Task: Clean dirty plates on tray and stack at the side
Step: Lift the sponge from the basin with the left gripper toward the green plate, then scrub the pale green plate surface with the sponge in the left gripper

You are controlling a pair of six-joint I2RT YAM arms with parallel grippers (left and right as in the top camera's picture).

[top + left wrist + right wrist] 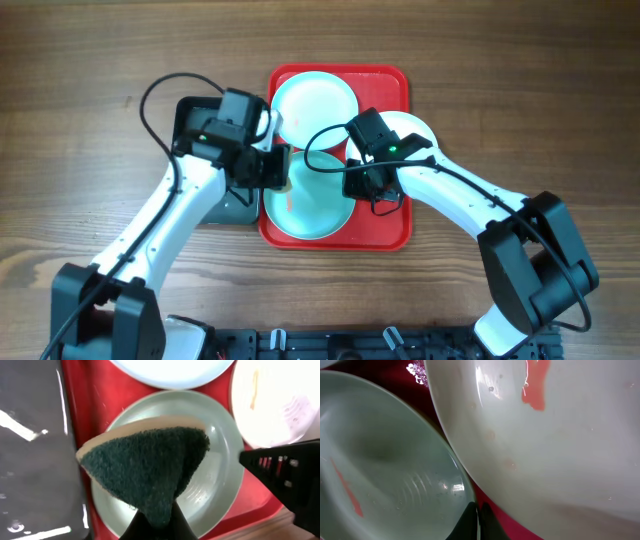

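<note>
On the red tray (385,225) lie three plates: a pale light-blue plate at the far end (315,103), a second light-blue plate at the near end (312,205), and a white plate (415,130) over the right rim. My left gripper (159,522) is shut on a dark green scouring sponge (150,465) held over the near plate (217,480). My right gripper (478,522) is shut on that plate's right rim (395,470). An orange-red streak marks the near plate. The white plate (570,445) carries an orange-red smear.
A smaller black tray (35,450) lies left of the red tray, partly under my left arm (170,215). Bare wooden table (80,80) surrounds the trays. The right arm (470,195) crosses the tray's right side.
</note>
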